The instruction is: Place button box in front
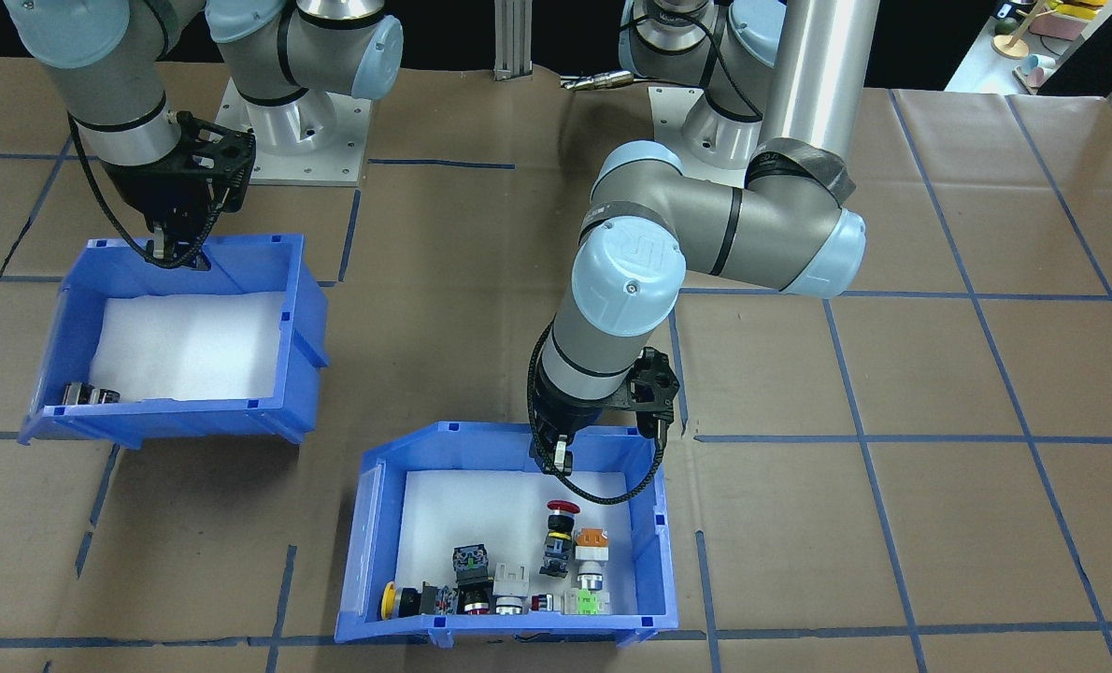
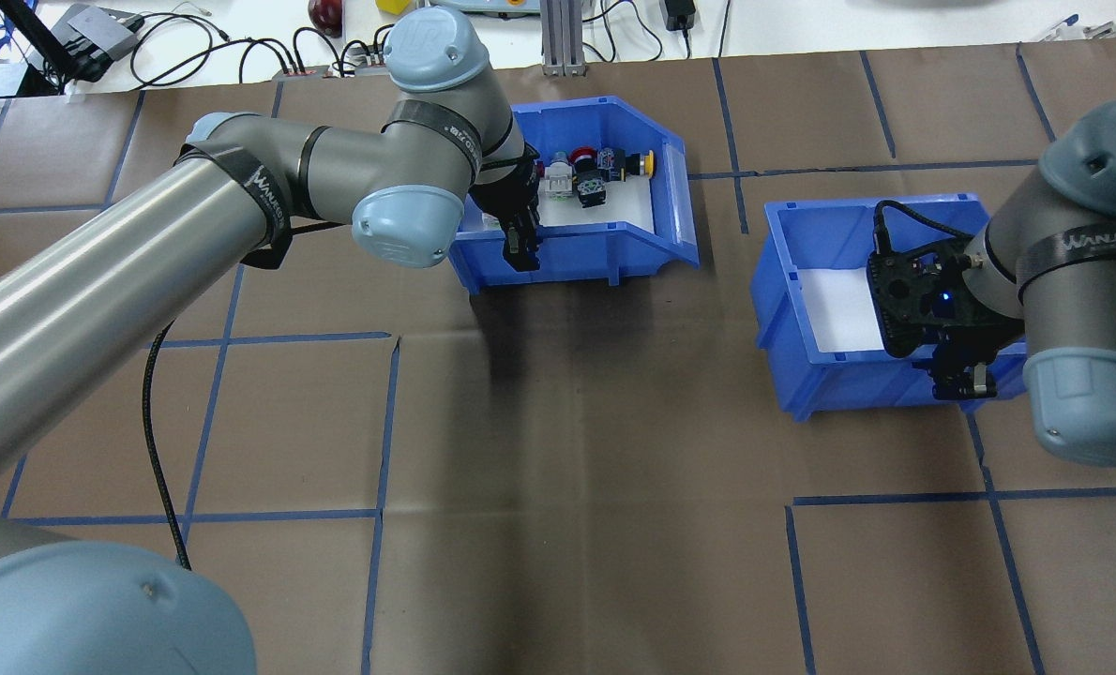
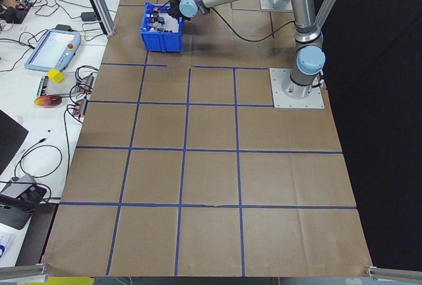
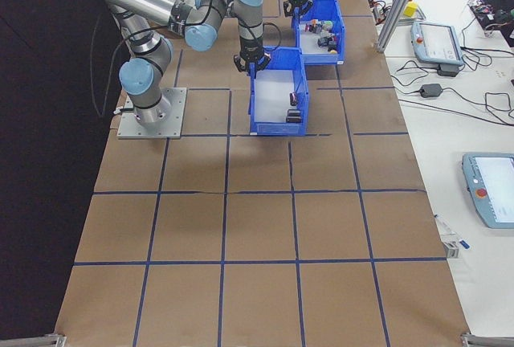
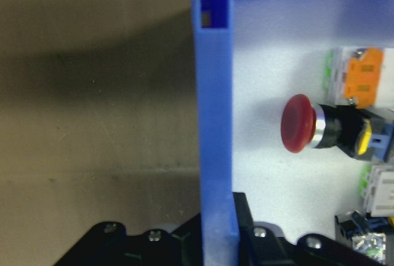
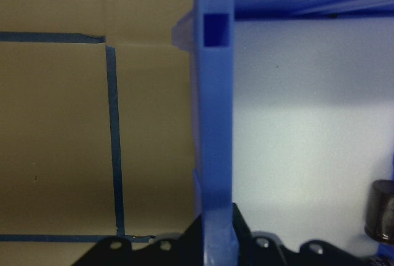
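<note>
The button box [image 1: 369,523] is a blue, white-lined bin holding small switches, among them a red mushroom-head button [image 1: 563,508]. My left gripper [image 1: 561,460] reaches down over its robot-side wall and is shut on that wall. In the left wrist view the blue wall [image 5: 215,124] runs between the fingers, with the red button [image 5: 298,124] just inside. In the overhead view the button box [image 2: 605,253] sits at the far centre, left gripper [image 2: 520,251] on its near wall. My right gripper [image 2: 966,382] is shut on the near wall of the other blue bin [image 2: 783,281].
The second bin [image 1: 304,308] holds dark cylinders [image 1: 89,394] in one corner. The brown table cover carries a grid of blue tape. Arm base plates [image 1: 294,140] stand at the robot's side. A teach pendant [image 4: 438,42] and cables lie on the side bench.
</note>
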`<action>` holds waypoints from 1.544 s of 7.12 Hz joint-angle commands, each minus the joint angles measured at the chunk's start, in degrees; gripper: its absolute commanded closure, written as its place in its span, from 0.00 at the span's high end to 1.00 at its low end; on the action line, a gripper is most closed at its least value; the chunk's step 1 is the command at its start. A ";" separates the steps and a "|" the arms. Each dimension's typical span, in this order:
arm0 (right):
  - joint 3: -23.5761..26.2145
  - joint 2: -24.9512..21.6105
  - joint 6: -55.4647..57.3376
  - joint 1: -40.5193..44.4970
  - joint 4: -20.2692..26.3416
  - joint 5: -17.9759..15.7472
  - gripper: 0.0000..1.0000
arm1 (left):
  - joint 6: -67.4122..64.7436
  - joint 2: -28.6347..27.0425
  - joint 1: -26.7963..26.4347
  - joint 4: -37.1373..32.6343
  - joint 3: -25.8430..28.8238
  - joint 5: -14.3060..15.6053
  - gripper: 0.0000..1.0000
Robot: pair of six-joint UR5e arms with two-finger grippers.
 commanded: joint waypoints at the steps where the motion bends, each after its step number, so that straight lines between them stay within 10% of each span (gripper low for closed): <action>1: 2.85 -2.11 1.51 0.08 -0.24 -0.03 0.09 | 3.68 -0.09 -0.75 0.01 0.06 0.89 0.84; 3: 5.66 -5.97 1.87 0.17 -0.24 0.23 0.09 | 4.32 0.97 -1.46 1.32 0.59 7.29 0.98; 11: 10.95 -12.49 17.91 12.97 1.17 0.67 0.09 | 49.17 24.86 2.93 -33.80 0.77 9.78 0.99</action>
